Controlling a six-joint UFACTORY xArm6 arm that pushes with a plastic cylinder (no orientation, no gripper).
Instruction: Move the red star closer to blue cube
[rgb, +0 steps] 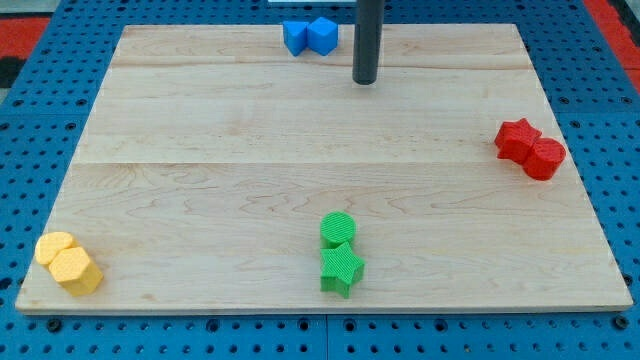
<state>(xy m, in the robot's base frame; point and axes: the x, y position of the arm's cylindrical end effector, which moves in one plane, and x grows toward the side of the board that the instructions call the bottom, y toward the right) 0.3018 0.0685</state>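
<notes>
The red star (517, 139) lies near the view's right edge of the wooden board, touching a red cylinder (545, 158) on its lower right. The blue cube (322, 34) sits at the view's top centre, touching another blue block (296, 37) on its left. My tip (365, 80) is the lower end of a dark rod at the top centre, just right of and below the blue cube, far to the left of the red star. It touches no block.
A green cylinder (338, 229) and a green star (340, 268) sit together at the bottom centre. Two yellow blocks (68, 263) sit at the bottom left corner. The wooden board (200, 140) lies on a blue perforated table.
</notes>
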